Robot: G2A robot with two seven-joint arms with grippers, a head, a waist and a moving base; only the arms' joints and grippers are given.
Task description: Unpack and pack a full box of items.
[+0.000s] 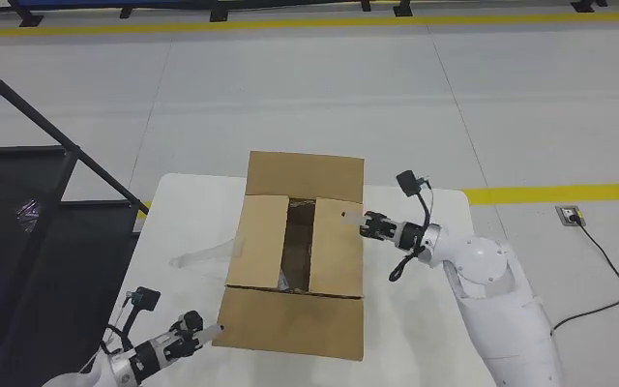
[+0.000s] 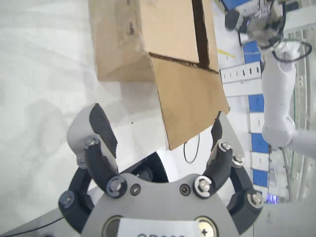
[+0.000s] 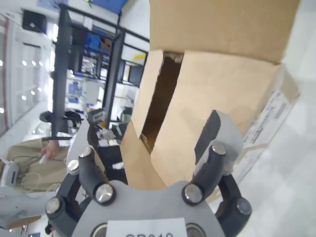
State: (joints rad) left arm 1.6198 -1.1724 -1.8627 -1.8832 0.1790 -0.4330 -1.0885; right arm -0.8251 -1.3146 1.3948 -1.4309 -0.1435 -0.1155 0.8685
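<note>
A cardboard box [image 1: 261, 253] stands in the middle of the white table [image 1: 184, 218]. Its far flap [image 1: 305, 174] and near flap [image 1: 290, 324] are folded outward. The two side flaps lie over the top with a dark gap [image 1: 299, 242] between them. My right gripper [image 1: 361, 224] is open at the outer edge of the right side flap [image 3: 172, 136], with its fingers above the flap. My left gripper [image 1: 208, 331] is open at the near flap's left corner [image 2: 187, 99], which pokes between its fingers [image 2: 101, 124].
A black metal frame [image 1: 58, 189] stands off the table's left side. The table has bare room left of the box and to its right. The box's contents are hidden in the dark gap.
</note>
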